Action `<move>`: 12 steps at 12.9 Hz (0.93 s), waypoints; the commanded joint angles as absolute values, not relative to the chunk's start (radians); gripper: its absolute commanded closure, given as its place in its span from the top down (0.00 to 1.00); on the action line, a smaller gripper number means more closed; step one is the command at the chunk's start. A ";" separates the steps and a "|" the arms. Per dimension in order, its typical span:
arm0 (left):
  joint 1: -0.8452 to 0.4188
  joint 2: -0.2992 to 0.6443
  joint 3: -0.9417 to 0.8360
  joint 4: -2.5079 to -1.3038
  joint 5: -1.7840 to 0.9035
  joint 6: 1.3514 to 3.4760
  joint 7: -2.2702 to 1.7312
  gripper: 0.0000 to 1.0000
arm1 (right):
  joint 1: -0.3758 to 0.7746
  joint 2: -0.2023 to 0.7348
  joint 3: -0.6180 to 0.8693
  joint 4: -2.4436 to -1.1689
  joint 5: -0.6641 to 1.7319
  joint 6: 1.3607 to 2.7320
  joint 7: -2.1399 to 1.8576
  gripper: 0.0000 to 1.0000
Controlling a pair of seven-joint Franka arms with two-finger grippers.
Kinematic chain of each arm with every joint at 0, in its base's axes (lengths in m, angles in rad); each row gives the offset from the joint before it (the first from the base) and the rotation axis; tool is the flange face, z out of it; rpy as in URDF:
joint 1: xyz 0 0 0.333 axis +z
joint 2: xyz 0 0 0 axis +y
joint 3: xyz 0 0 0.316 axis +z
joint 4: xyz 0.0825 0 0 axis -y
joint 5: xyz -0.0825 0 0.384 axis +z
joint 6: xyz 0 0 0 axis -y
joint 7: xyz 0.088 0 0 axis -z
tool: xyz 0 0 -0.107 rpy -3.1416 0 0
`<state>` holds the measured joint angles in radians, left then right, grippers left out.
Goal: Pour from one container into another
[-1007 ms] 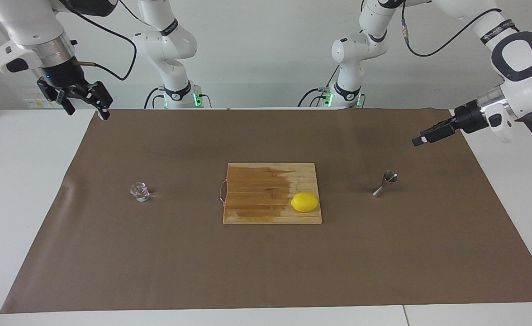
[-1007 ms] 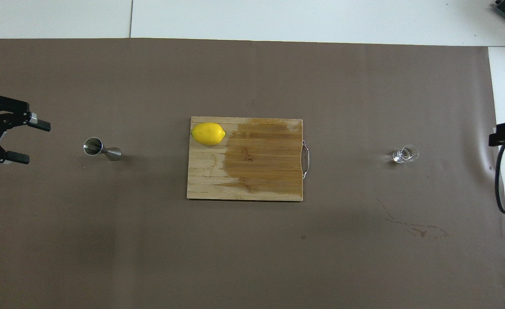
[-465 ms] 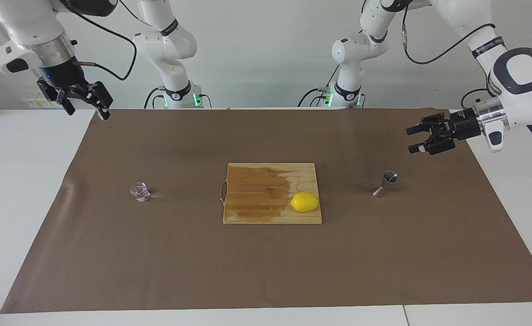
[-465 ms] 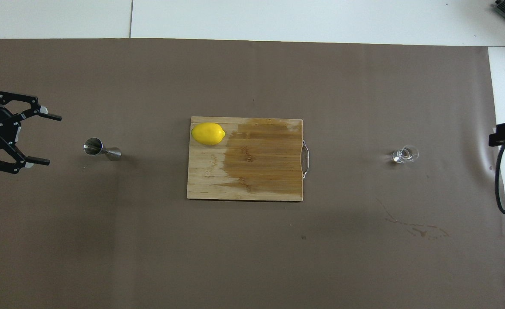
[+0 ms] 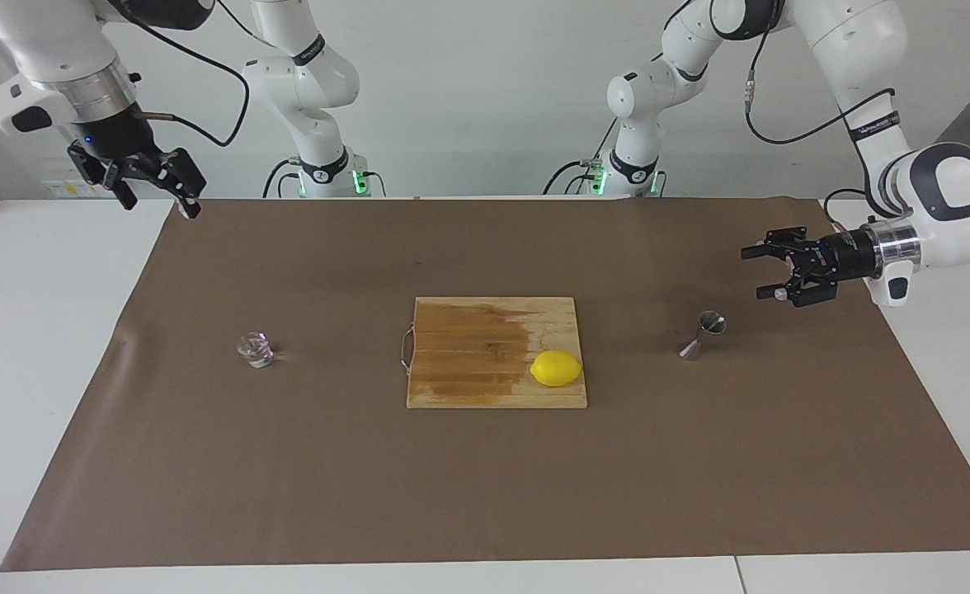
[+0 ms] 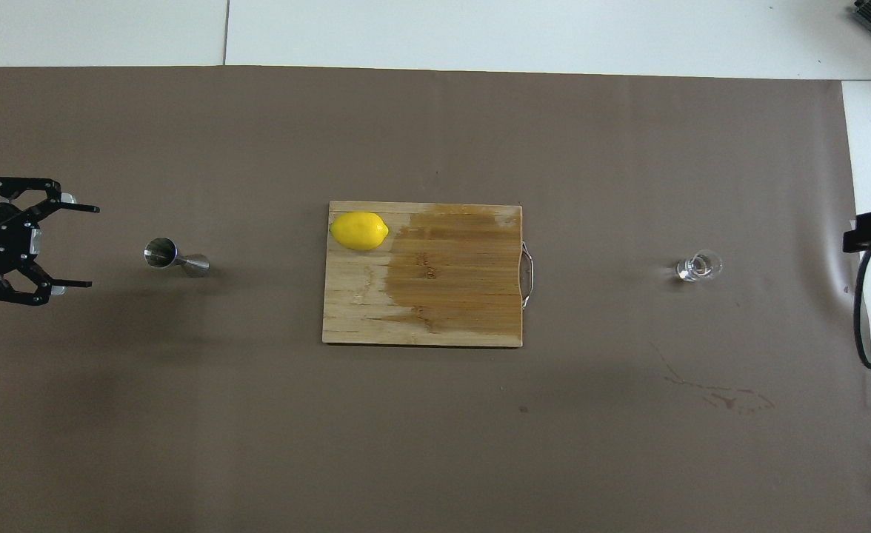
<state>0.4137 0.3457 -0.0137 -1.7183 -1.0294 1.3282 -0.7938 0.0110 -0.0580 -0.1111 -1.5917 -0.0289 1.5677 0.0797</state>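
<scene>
I hold my left gripper (image 5: 767, 271) spread and level, still well above the mat, near the upright jigger (image 5: 703, 334) to take its waist, while my right gripper (image 5: 155, 186), spread, waits above the mat's corner, well apart from the cup (image 5: 255, 349).

A yellow lemon (image 5: 556, 368) is seen on a tan wooden board (image 5: 468, 330) darkened by a brown stain; brown paper (image 5: 485, 478) covers the white counter (image 5: 40, 330).

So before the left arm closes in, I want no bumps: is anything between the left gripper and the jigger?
Nothing visible. The left gripper hangs open, pointed at the jigger, with only bare brown paper between them. The cutting board and lemon lie past the jigger, toward the table's middle.
</scene>
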 commanded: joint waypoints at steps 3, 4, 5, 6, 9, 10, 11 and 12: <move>0.436 0.368 -0.025 -1.790 -1.144 1.328 -0.876 1.00 | 0.000 -0.080 -0.104 -1.614 0.000 1.566 0.063 1.00; 0.430 0.367 -0.025 -1.810 -1.167 1.330 -0.893 1.00 | -0.002 -0.080 -0.104 -1.614 0.000 1.566 0.063 1.00; 0.428 0.365 -0.026 -1.831 -1.193 1.341 -0.913 1.00 | -0.002 -0.080 -0.104 -1.614 0.000 1.566 0.063 1.00; 0.423 0.365 -0.026 -1.844 -1.206 1.350 -0.922 1.00 | -0.002 -0.080 -0.104 -1.614 0.000 1.566 0.063 1.00; 0.419 0.383 -0.029 -1.876 -1.247 1.368 -0.919 1.00 | -0.002 -0.080 -0.104 -1.614 0.000 1.566 0.063 1.00; 0.422 0.414 -0.029 -1.875 -1.252 1.364 -0.917 1.00 | -0.002 -0.080 -0.104 -1.614 0.000 1.566 0.063 1.00; 0.429 0.431 -0.029 -1.871 -1.250 1.361 -0.917 1.00 | 0.000 -0.081 -0.104 -1.614 0.000 1.566 0.063 1.00; 0.437 0.460 -0.034 -1.864 -1.250 1.359 -0.916 1.00 | 0.000 -0.080 -0.104 -1.614 0.000 1.566 0.063 1.00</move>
